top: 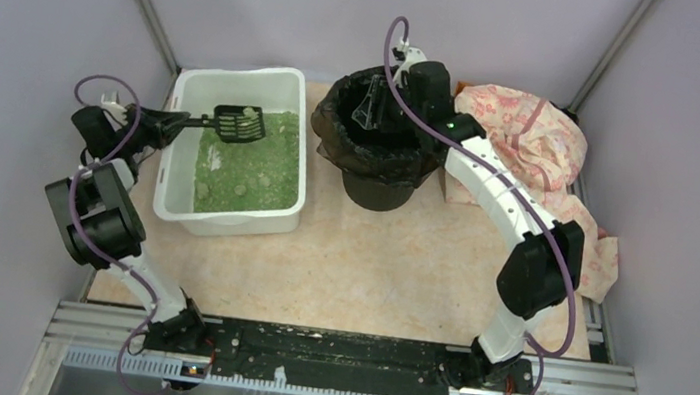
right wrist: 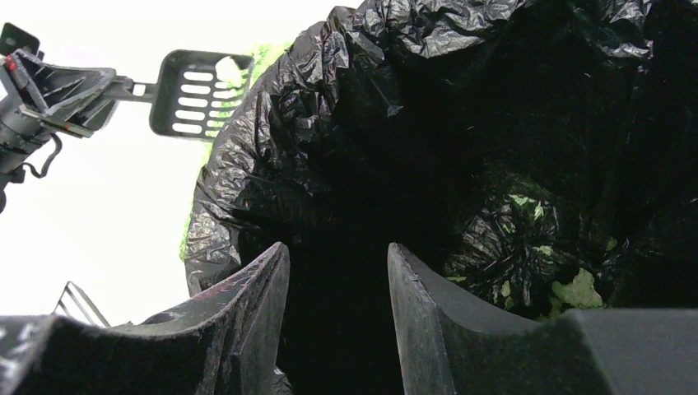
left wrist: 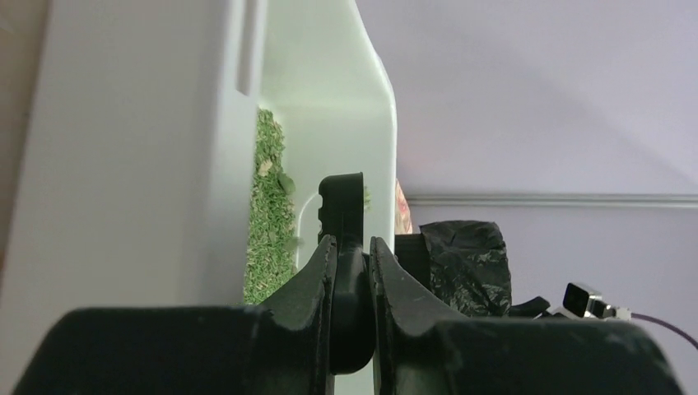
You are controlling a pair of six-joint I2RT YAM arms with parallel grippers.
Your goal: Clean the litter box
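Note:
The litter box (top: 175, 191) is a white tub holding green litter (top: 247, 170), left of centre. My left gripper (top: 170, 123) is shut on the handle of a black slotted scoop (top: 240, 124), held level above the litter's far end with one pale clump on it. In the left wrist view the gripper (left wrist: 352, 240) pinches the scoop handle (left wrist: 351, 288) beside the tub wall (left wrist: 329, 82). My right gripper (top: 374, 108) hangs in the mouth of the black-bagged bin (top: 375, 165). In the right wrist view its jaws (right wrist: 337, 247) stand apart over the dark bag (right wrist: 329, 123); nothing shows between them.
A pink patterned cloth (top: 526, 128) lies bunched at the back right beside the bin. Green clumps (right wrist: 576, 288) lie at the bottom of the bag. Grey walls close in on the left, back and right. The scoop (right wrist: 202, 92) shows left of the bin's rim.

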